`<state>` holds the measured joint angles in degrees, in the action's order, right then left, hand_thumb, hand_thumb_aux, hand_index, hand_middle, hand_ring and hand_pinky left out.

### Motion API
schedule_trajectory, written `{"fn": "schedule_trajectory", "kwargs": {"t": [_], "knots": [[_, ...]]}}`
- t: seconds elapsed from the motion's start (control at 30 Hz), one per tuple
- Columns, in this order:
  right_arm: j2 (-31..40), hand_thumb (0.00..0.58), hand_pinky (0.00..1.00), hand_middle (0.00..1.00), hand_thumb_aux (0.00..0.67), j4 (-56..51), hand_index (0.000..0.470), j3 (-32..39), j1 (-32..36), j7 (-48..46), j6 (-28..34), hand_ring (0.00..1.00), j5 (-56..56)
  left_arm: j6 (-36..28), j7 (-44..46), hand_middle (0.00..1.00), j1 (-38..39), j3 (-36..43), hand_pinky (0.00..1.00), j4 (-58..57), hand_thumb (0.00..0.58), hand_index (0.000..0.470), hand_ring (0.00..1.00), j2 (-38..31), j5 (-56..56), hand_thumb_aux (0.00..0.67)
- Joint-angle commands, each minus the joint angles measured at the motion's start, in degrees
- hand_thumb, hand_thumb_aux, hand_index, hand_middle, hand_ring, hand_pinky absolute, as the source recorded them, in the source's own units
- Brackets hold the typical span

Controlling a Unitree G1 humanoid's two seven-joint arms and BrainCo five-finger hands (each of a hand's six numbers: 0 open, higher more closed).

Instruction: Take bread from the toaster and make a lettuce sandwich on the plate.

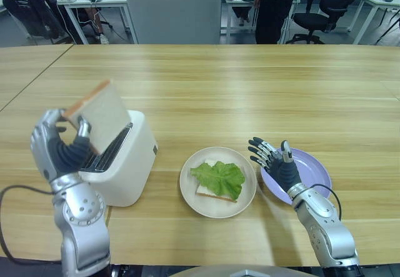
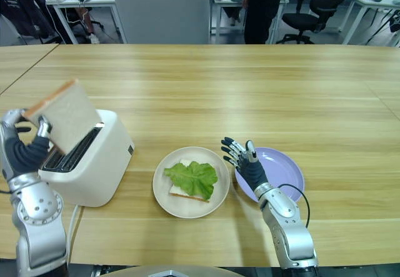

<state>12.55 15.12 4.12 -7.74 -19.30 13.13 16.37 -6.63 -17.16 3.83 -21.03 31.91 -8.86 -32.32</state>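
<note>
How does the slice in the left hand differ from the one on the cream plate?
The held slice stands tilted over the toaster in the left hand; the plate slice lies flat on the cream plate. The held slice is bare; the plate slice lies under lettuce. Both are pale bread.

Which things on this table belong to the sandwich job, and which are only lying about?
Job: bread slice in the left robot hand, toaster, cream plate, bottom slice, lettuce.
Lying about: purple plate, beside the right robot hand.
</note>
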Motion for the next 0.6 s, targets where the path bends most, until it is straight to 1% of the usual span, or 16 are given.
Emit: {"fn": "schedule_trajectory", "kwargs": {"t": [0.03,0.1,0.17,0.27,0.37,0.47,0.6], "knots": [[-0.3,0.0,0.0,0.0,0.0,-1.4,0.0,-0.3,0.7,-0.1,-0.4,0.0,-0.8,3.5,-2.2,1.0,-1.7,-0.3,1.0,-0.8,0.58,0.46,1.0,1.5,4.6,0.67],[-0.3,0.0,0.0,0.0,0.0,-1.7,0.0,-0.3,1.0,-0.2,-0.6,0.0,-0.9,5.5,-2.0,1.0,-2.9,0.0,1.0,-1.0,0.58,0.46,1.0,2.4,8.1,0.67],[-0.3,0.0,0.0,0.0,0.0,-1.8,0.0,-0.7,1.3,-0.1,-0.9,0.0,-0.9,6.3,0.9,1.0,-4.1,1.8,1.0,-1.5,0.58,0.46,1.0,3.6,13.4,0.67],[0.3,0.0,0.0,0.0,0.0,-1.0,0.0,-1.6,2.4,1.8,-5.1,0.0,-4.3,3.4,8.8,1.0,-4.7,6.7,1.0,-3.8,0.58,0.46,1.0,5.2,22.3,0.67],[3.0,0.0,0.0,0.0,0.0,-0.4,0.0,-1.2,3.6,6.3,-12.6,0.0,-14.8,-0.4,16.7,1.0,-3.3,12.8,1.0,-8.3,0.58,0.46,1.0,5.8,27.7,0.67],[7.1,0.0,0.0,0.0,0.0,-1.8,0.0,0.4,4.7,10.8,-18.6,0.0,-27.1,-1.6,23.0,1.0,-1.6,18.3,1.0,-13.9,0.58,0.46,1.0,5.9,31.2,0.67],[11.0,0.0,0.0,0.0,0.0,-4.3,0.0,1.4,5.6,14.8,-24.9,0.0,-36.9,-0.5,28.8,1.0,-0.7,24.6,1.0,-19.2,0.58,0.46,1.0,6.6,33.8,0.67]]}}
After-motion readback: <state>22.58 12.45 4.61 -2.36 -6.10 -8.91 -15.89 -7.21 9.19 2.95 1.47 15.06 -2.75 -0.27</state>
